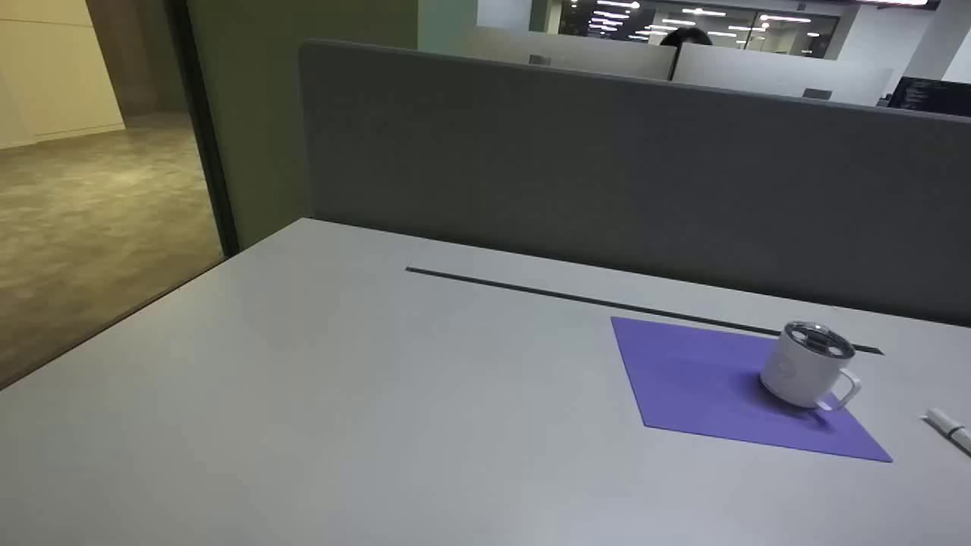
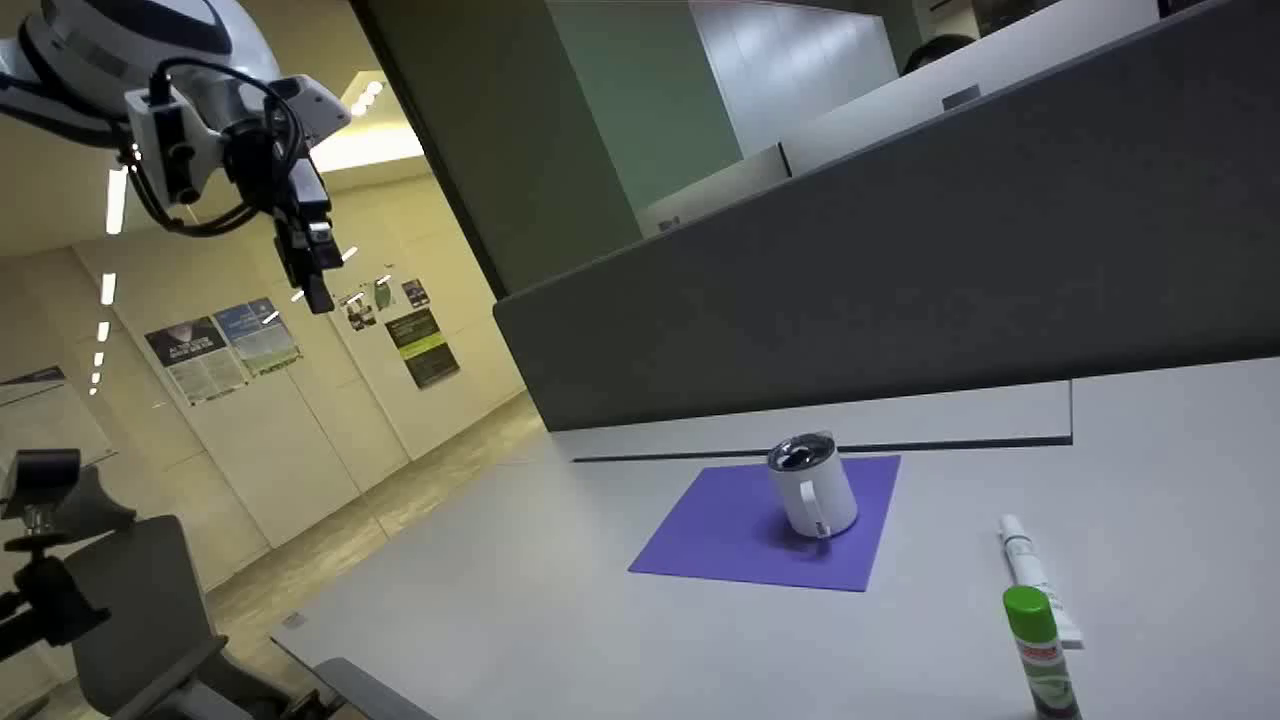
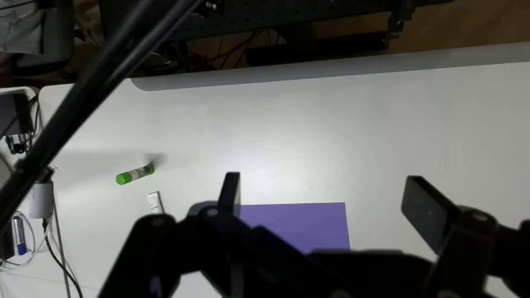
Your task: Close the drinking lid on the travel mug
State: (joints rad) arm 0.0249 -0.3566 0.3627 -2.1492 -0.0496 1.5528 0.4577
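The white travel mug (image 1: 798, 377) stands upright on the purple mat (image 1: 683, 379); the mug (image 2: 820, 500) and mat (image 2: 690, 530) show in both exterior views. Its dark, see-through drinking lid (image 1: 819, 340) sits on top; the lid (image 2: 800, 452) has light patches, and I cannot tell how its tab lies. My gripper (image 2: 318, 285) hangs high in the air, far above and left of the mug in an exterior view. In the wrist view my gripper (image 3: 325, 188) is open and empty, fingers wide apart. The mat (image 3: 296, 223) shows between them; the mug is hidden there.
A white tube (image 2: 1035, 580) and a green-capped stick (image 2: 1040, 650) are right of the mat. A dark strip (image 1: 531, 290) runs behind the mat. A tall grey partition (image 2: 900, 290) borders the table's back. Cables (image 3: 58, 244) lie at the wrist view's left.
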